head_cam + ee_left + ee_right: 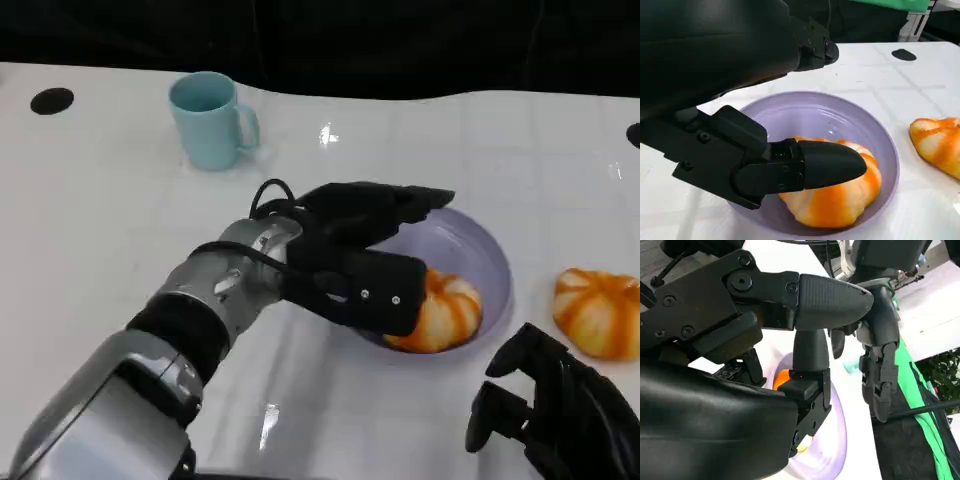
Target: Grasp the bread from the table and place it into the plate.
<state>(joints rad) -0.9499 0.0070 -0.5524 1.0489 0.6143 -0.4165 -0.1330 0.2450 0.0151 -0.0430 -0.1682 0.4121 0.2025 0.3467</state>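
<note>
An orange-striped bread roll (pixel 447 312) (pixel 840 205) lies inside the lilac plate (pixel 485 250) (pixel 830 115), a shallow bowl right of centre. My left hand (pixel 360 255) (pixel 730 75) hovers over the plate's near-left side. Its thumb lies close along the top of the roll and its other fingers are spread above the plate, away from the roll. A second striped roll (pixel 600 312) (pixel 937 142) sits on the table to the right of the plate. My right hand (pixel 560 415) (pixel 740 365) rests low at the front right, fingers apart and holding nothing.
A light blue mug (pixel 208 120) stands at the back left on the white table. Black round marks (pixel 52 100) (pixel 903 55) lie on the tabletop near its far edges. A dark backdrop runs behind the table.
</note>
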